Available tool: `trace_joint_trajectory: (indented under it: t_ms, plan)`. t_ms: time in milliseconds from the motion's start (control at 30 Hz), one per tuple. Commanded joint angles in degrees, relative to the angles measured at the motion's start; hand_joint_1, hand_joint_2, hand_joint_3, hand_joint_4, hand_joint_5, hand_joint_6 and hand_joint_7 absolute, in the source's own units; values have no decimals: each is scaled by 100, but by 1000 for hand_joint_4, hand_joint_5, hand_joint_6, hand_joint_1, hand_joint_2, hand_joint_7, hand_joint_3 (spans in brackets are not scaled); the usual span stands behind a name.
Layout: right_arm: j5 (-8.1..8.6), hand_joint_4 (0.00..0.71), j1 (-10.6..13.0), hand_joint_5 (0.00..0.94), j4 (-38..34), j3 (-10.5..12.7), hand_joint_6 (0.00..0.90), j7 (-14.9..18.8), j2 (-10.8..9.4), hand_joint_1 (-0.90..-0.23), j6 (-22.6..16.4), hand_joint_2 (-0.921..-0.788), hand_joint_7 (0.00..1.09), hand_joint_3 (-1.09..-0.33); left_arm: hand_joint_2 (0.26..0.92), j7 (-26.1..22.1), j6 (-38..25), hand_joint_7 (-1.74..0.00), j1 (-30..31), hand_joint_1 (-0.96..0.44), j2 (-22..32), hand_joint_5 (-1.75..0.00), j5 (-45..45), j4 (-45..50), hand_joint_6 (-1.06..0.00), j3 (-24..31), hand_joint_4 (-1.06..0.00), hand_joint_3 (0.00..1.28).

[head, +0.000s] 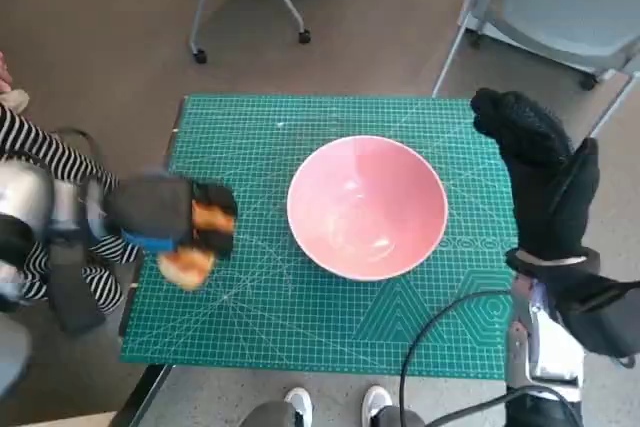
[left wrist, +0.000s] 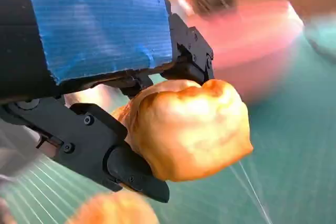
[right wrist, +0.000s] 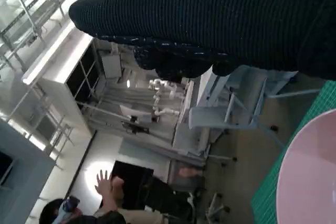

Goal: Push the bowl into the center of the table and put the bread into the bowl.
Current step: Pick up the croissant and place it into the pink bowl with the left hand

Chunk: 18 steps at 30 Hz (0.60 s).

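Bread (left wrist: 189, 129) gripped by left hand (head: 160, 215), seemingly above mat (head: 300, 297).

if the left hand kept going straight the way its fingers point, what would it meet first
Most likely the pink bowl. The left hand, holding the bread, points across the green mat toward the bowl's near wall, with only bare mat between them. Its height above the mat is unclear, so it might meet the rim instead.

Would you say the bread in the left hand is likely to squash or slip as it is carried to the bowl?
The bread looks soft and puffy, so it will probably dent rather than crack where the left hand grips it. Its matte, rounded crust seems unlikely to slip, though it bulges well past the fingers. It is probably light, so dropping it into the pink bowl should hardly shift the bowl.
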<state>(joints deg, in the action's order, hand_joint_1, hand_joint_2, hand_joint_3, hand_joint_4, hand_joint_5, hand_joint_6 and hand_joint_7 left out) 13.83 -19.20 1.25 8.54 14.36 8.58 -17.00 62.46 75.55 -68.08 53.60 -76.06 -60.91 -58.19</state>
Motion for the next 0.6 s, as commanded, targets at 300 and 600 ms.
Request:
trace_joint_trajectory:
  t_ms: [300, 600]
  plan:
    - [130, 203, 17, 0, -129, 68, 110, 65, 29, -691, 60, -921, 538, -668, 920, -545, 922, -1325, -37, -1, -416, -1035, 2073, -10, -576, 1747, -704, 86]
    - [153, 201, -24, 0, -192, 77, 111, 98, 37, -687, 19, -921, 537, -668, 920, -1927, 833, -1351, 114, 0, -727, -1045, 2905, 218, -539, 2438, -707, 101]
